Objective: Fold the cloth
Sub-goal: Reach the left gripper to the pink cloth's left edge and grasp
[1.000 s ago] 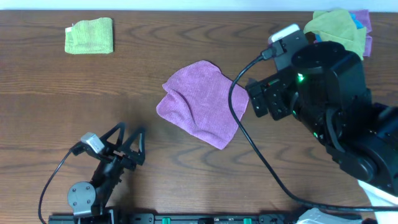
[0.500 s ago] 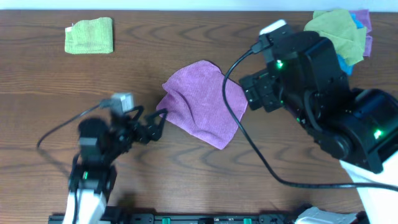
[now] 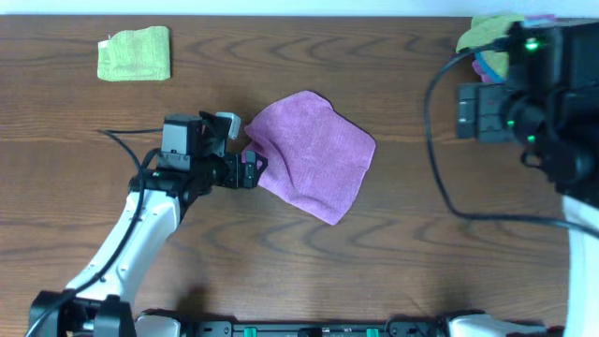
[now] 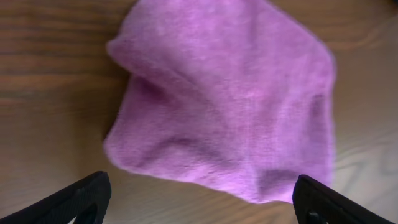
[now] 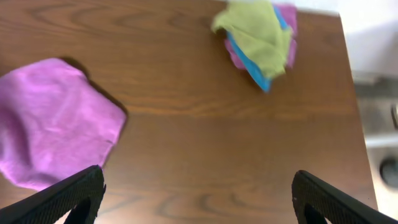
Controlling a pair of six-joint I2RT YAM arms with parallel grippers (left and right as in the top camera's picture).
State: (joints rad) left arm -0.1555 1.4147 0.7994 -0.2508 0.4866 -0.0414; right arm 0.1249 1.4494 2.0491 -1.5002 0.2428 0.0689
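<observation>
The lilac-purple cloth [image 3: 314,154] lies loosely bunched in the middle of the wooden table, with a raised wrinkle along its left side. It also shows in the left wrist view [image 4: 230,99] and in the right wrist view [image 5: 53,121]. My left gripper [image 3: 251,169] is open, right at the cloth's left edge; its fingertips [image 4: 199,202] frame the near hem. My right gripper [image 5: 196,199] is open and empty, high above bare wood to the right of the cloth; in the overhead view the arm's body [image 3: 524,94] and gripper fingers show.
A folded yellow-green cloth [image 3: 135,53] lies at the far left. A pile of yellow-green, blue and purple cloths [image 5: 258,40] sits at the far right corner, partly hidden under the right arm in the overhead view [image 3: 487,33]. The table's right edge [image 5: 348,99] is close to that pile.
My left arm has swung from the front edge up to the cloth's left edge. My right arm has pulled away from the cloth toward the far right corner. The cloth has not moved.
</observation>
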